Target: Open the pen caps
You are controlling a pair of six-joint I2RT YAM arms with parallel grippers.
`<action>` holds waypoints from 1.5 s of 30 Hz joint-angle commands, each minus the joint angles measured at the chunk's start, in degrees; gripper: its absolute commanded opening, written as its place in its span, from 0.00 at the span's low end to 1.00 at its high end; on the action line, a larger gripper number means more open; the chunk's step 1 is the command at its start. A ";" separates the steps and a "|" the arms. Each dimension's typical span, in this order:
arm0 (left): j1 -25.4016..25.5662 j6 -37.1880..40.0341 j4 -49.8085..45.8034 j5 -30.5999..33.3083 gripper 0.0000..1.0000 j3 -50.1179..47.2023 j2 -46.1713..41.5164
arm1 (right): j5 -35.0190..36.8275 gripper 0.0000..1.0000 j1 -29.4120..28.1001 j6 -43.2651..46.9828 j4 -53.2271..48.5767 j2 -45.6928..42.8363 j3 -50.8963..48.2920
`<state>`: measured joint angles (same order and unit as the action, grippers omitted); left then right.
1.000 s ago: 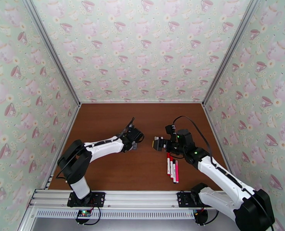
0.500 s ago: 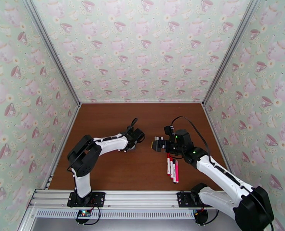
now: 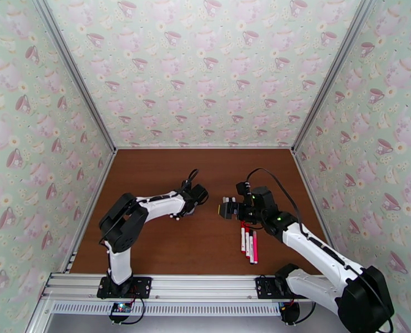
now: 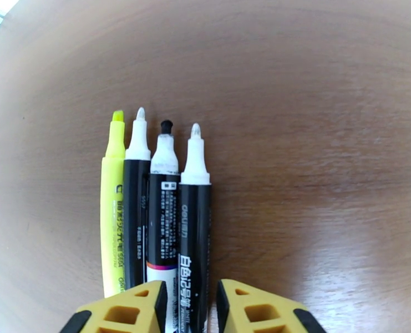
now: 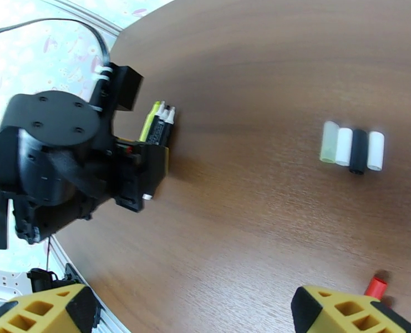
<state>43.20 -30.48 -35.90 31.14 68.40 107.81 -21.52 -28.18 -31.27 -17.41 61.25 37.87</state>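
pens (image 4: 161, 217), 4 of them uncapped, are lying side by side on the table (image 4: 316, 106). your left gripper (image 4: 188, 306) is hovering over their rear ends with its fingers slightly parted, seemingly pinching nothing. your right gripper (image 5: 197, 312) is hanging spread wide. 4 pen caps (image 5: 352, 146) are sitting in a row ahead of it, and 4 capped pens (image 3: 248, 243) are lying just beside it.

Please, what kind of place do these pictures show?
Probably a robot test booth, not a home: a left arm and right arm bolted to an aluminium rail, a brown table, and teacup-patterned panels in metal frames closing it in.
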 commanded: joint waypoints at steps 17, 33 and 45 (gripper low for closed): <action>4.26 0.31 30.57 -32.51 0.49 -23.70 -34.70 | 22.80 0.37 -0.55 -4.61 -19.69 8.38 2.57; 4.08 -1.77 36.28 -38.78 1.00 -27.08 -39.51 | 23.18 0.30 -0.53 -3.65 -16.01 15.63 2.04; 2.69 -3.48 37.83 -39.04 1.00 -29.23 -41.14 | 24.14 0.28 -0.55 -2.94 -13.05 20.68 3.50</action>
<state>46.48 -32.88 0.40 -6.46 40.14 67.83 1.13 -28.45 -34.72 -31.88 80.79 39.51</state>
